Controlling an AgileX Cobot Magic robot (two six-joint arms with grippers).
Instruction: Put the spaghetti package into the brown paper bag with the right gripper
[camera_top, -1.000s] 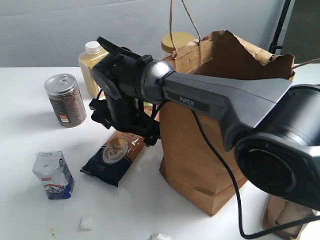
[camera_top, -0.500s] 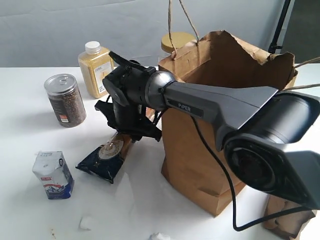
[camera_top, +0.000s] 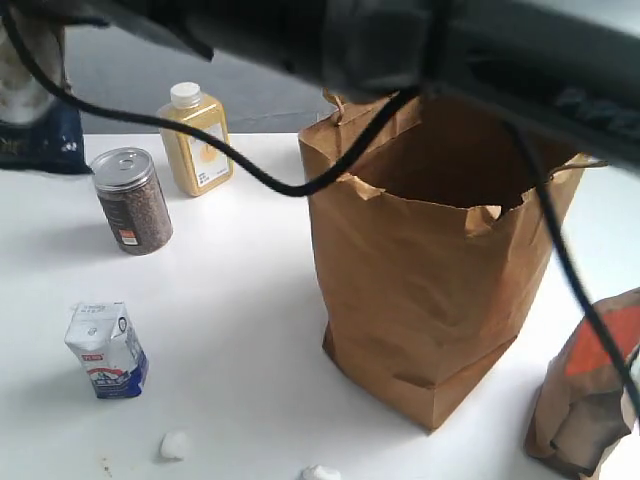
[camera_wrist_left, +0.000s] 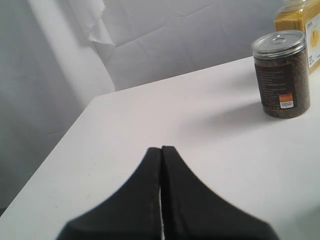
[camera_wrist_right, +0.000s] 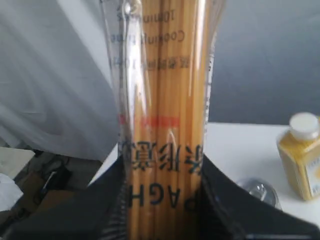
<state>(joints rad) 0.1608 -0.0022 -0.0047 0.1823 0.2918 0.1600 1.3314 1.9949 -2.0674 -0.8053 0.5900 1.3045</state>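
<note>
- Leftmost, the left hand (camera_wrist_left: 161, 152) is pressed closed on nothing, above the white tabletop (camera_wrist_left: 210, 165).
- At ten o'clock in the exterior view, the spaghetti package (camera_top: 35, 145) hangs navy end down, well apart from the brown paper bag (camera_top: 430, 270); the right hand (camera_wrist_right: 162, 172) grips it, one finger on each side.
- A lidded jar (camera_top: 130, 200) stands at four o'clock of the package, a yellow bottle (camera_top: 197, 140) at one o'clock of the jar, a white-and-blue carton (camera_top: 105, 350) at six.
- The brown paper bag stands open-mouthed at three o'clock of the jar.
- A smaller brown bag (camera_top: 585, 400) with an orange label sits near, at four o'clock of it.
</note>
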